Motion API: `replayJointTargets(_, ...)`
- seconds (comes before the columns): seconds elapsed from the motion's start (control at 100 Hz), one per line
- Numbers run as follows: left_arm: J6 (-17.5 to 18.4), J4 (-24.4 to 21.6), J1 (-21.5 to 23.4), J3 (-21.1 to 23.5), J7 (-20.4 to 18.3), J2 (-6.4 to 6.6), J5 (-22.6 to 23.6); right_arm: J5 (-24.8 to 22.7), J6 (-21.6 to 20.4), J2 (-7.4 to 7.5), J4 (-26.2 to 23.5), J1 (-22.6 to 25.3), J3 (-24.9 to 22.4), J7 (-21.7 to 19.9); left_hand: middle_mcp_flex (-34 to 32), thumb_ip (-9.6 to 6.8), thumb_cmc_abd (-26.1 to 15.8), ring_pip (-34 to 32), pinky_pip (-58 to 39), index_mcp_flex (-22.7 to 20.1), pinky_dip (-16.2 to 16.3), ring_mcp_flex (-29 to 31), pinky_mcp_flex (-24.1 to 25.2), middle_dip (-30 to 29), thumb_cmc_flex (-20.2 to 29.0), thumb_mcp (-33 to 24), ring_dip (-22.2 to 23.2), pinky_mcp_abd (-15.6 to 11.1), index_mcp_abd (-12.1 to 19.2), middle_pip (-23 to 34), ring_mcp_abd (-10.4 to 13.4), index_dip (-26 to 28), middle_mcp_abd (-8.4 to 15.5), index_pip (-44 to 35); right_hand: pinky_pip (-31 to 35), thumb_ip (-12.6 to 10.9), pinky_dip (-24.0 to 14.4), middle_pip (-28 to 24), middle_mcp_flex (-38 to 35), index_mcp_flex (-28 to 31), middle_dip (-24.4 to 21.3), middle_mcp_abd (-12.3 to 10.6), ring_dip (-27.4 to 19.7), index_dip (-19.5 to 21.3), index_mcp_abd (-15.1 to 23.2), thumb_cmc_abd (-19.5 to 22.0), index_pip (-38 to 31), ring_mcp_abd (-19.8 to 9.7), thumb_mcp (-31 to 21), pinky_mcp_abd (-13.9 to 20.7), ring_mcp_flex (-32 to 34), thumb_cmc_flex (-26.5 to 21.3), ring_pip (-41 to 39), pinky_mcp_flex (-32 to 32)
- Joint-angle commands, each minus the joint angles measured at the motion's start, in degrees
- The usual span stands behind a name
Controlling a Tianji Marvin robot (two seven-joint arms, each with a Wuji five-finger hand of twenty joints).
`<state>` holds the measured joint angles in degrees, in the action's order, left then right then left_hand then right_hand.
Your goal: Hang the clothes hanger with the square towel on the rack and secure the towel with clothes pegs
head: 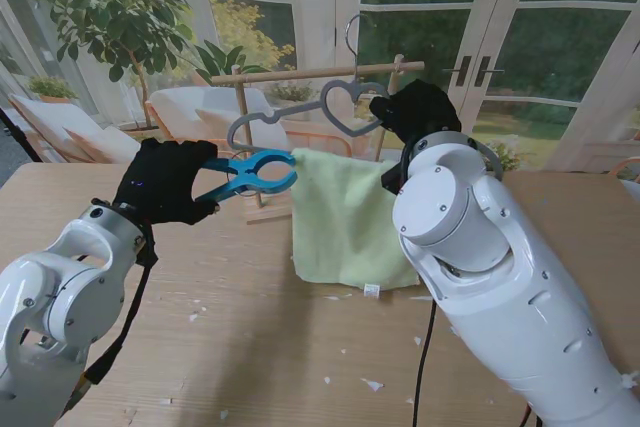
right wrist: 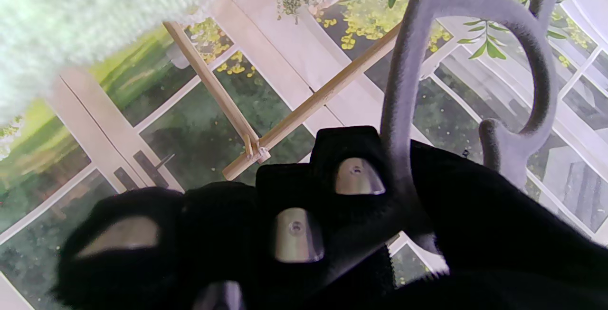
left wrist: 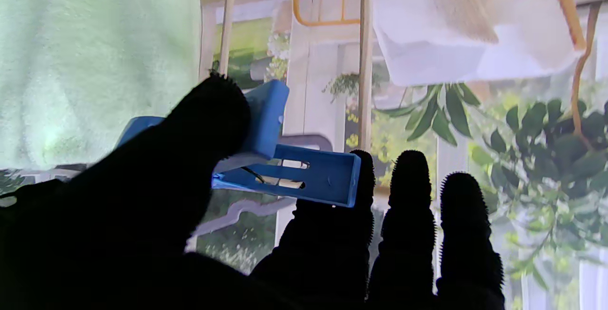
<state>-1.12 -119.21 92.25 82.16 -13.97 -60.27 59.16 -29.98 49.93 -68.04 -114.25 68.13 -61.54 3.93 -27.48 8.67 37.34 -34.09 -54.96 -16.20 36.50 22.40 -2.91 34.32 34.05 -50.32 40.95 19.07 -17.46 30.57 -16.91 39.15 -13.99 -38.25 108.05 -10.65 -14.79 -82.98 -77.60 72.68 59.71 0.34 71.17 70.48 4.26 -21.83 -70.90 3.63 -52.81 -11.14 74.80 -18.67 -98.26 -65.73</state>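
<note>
Right hand (head: 415, 112) clamps the grey velvet heart-shaped hanger (head: 300, 114) carrying the pale green square towel (head: 345, 212), left hand (head: 165, 182) pinching a blue plastic peg (head: 250, 175) open beside it.

A blue clothes peg (left wrist: 285, 167) is held in the left hand (left wrist: 199, 215), pinched between the thumb (left wrist: 209, 110) and the first finger (left wrist: 332, 224). Its two handle arms are seen end on, one pressed by the thumb, the other resting against the fingertip. Two more fingers (left wrist: 411, 205) are raised beside it, touching nothing. A pale green towel (left wrist: 95, 58) fills one side of the view behind the thumb. A wooden rack post (left wrist: 365, 53) stands behind the peg, with part of a grey hanger (left wrist: 237, 212) visible near the peg.
</note>
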Motion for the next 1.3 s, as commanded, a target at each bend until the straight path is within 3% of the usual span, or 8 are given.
replayJointTargets(0.0, 0.55, -1.39, 0.2, 0.24, 0.53, -0.37, 0.19, 0.15, 0.31, -0.38, -0.51, 0.25, -0.03, -0.8, -6.06, -2.9, -6.6, -0.91, -2.28, -6.2, 0.98, 0.35, -0.19, 2.56, 9.15, -7.2, 1.06, 1.53, 1.63, 7.26, -1.11, 3.4, 2.88, -9.57, 11.93, -2.73, -60.76, -6.89, -5.31, 3.65, 0.47, 3.38, 3.65, 1.45, -2.75, 3.05, -1.54, -4.97, -1.89, 16.69, 0.18, -1.66, -8.23, -5.99)
replayJointTargets(0.15, 2.0, -1.59, -0.15, 0.07, 3.45, -0.49, 5.23, 0.33, 0.42, -0.42, -0.3, 0.04, 0.34, -0.87, -7.29, -2.47, -5.92, -1.5, -3.02, -7.0, 1.22, 1.65, -1.22, 3.09, 9.4, -7.39, 1.4, 1.96, 2.03, 7.7, -1.15, 3.8, 2.88, -9.6, 11.93, -2.74, -60.76, -6.89, -5.31, 3.65, 0.47, 3.38, 3.64, 1.47, -2.73, 3.08, -1.55, -5.0, -1.87, 16.69, 0.18, -1.68, -8.23, -5.99)
replayJointTargets(0.23, 2.63, -1.69, -0.53, -0.28, 4.61, -0.48, 8.02, 0.26, 0.5, -0.41, -0.24, -0.13, 0.6, -0.97, -8.58, -1.46, -5.37, -2.28, -3.69, -7.66, 1.5, 2.35, -1.67, 7.79, 9.96, -7.3, 2.33, 2.13, 2.17, 6.98, -1.29, 4.69, 2.78, -9.53, 11.93, -2.74, -60.76, -6.89, -5.31, 3.65, 0.47, 3.38, 3.64, 1.47, -2.7, 3.14, -1.56, -5.03, -1.84, 16.69, 0.19, -1.65, -8.22, -5.99)
replayJointTargets(0.69, 3.81, -4.02, -0.65, -2.67, 8.97, -0.23, 20.98, 0.02, 1.02, -0.32, -0.25, -0.28, 1.06, -1.33, -11.85, -0.43, -3.96, -3.28, -4.92, -9.17, 1.97, 5.03, -3.99, 11.77, 10.49, -7.34, 3.03, 2.94, 3.04, 6.14, -1.06, 5.61, 3.3, -10.49, 11.93, -2.81, -60.71, -6.88, -5.31, 3.63, 0.47, 3.36, 3.64, 1.49, -2.63, 3.15, -1.54, -5.12, -1.82, 16.72, 0.19, -1.68, -8.21, -6.0)
replayJointTargets(0.91, 4.27, -4.63, -1.31, -4.55, 9.3, 0.03, 25.7, 0.21, 0.93, -0.44, -0.1, -0.43, 1.43, -1.17, -11.46, -0.78, -4.16, -2.6, -4.92, -9.22, 2.01, 5.1, -4.17, 11.56, 9.72, -7.43, 2.75, 3.07, 3.16, 5.35, -0.63, 5.37, 3.73, -9.86, 11.93, -2.84, -60.69, -6.88, -5.31, 3.64, 0.47, 3.36, 3.64, 1.51, -2.64, 3.19, -1.53, -5.11, -1.79, 16.74, 0.19, -1.64, -8.21, -6.0)
replayJointTargets(1.29, 5.7, -3.91, -3.93, -7.13, 6.47, 0.55, 32.26, 0.5, 0.36, -0.56, 0.03, -0.57, 1.93, -1.03, -11.74, -1.19, -3.85, -1.69, -4.33, -9.32, 1.69, 5.93, -4.97, 11.51, 9.46, -7.93, 2.32, 2.3, 4.06, 4.96, 0.54, 5.71, 4.83, -9.39, 11.93, -2.9, -60.65, -6.84, -5.31, 3.64, 0.46, 3.3, 3.63, 1.52, -2.64, 3.17, -1.51, -5.15, -1.82, 16.78, 0.19, -1.66, -8.21, -6.0)
